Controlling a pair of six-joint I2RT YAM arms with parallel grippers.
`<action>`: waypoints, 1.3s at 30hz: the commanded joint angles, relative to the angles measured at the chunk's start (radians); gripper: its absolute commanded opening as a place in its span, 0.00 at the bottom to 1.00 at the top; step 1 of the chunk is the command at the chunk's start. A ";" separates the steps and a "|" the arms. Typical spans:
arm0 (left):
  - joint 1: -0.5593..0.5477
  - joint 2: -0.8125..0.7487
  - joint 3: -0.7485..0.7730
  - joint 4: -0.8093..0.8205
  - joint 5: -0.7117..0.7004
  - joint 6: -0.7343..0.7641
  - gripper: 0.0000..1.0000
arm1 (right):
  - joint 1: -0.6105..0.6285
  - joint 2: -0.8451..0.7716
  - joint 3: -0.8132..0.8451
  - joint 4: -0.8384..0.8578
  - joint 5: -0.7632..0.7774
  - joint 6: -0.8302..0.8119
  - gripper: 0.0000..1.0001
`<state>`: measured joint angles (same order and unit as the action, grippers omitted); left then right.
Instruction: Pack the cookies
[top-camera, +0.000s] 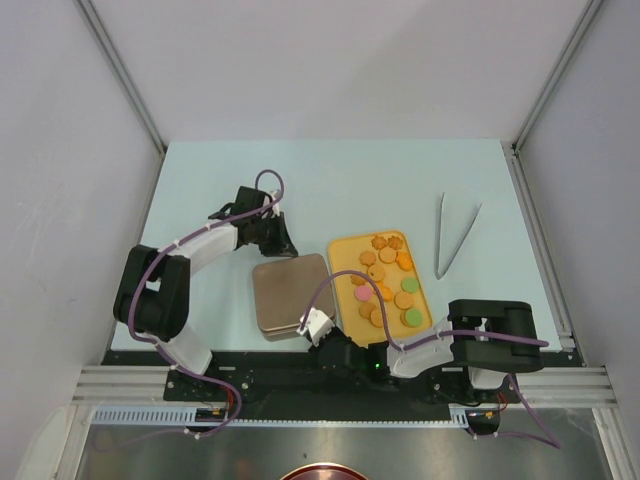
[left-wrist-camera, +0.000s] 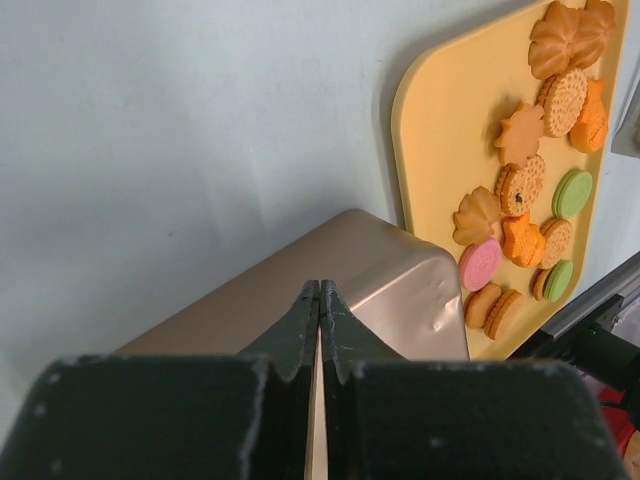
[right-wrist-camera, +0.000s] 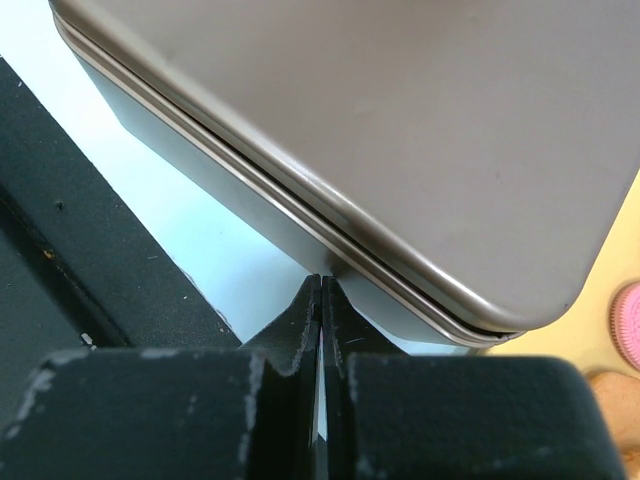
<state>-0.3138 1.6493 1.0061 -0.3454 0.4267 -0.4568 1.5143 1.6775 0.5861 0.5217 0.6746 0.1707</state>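
The cookies lie spread on a yellow tray: mostly orange-tan, with a few green and a pink one. Left of the tray stands a brown tin with its lid on. My left gripper is at the tin's far edge, shut and empty; in the left wrist view its tips meet just over the tin. My right gripper is at the tin's near right corner, shut and empty. In the right wrist view its tips touch the tin's side wall just below the lid seam.
Metal tweezers lie on the pale table right of the tray. The tray sits close against the tin's right side. White walls and metal frame rails bound the table on the left, right and back.
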 joint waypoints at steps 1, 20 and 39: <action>-0.022 -0.017 -0.012 -0.035 0.037 0.026 0.02 | -0.019 0.004 0.003 0.061 0.043 -0.007 0.00; 0.024 0.026 0.091 -0.155 -0.112 0.030 0.25 | 0.015 0.013 0.003 0.057 0.043 -0.004 0.00; -0.042 -0.034 0.012 -0.172 -0.112 0.052 0.01 | -0.037 0.036 0.009 0.103 0.017 -0.013 0.00</action>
<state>-0.3073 1.6527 1.0035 -0.4591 0.2626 -0.4240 1.5124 1.7061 0.5861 0.5499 0.6346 0.1600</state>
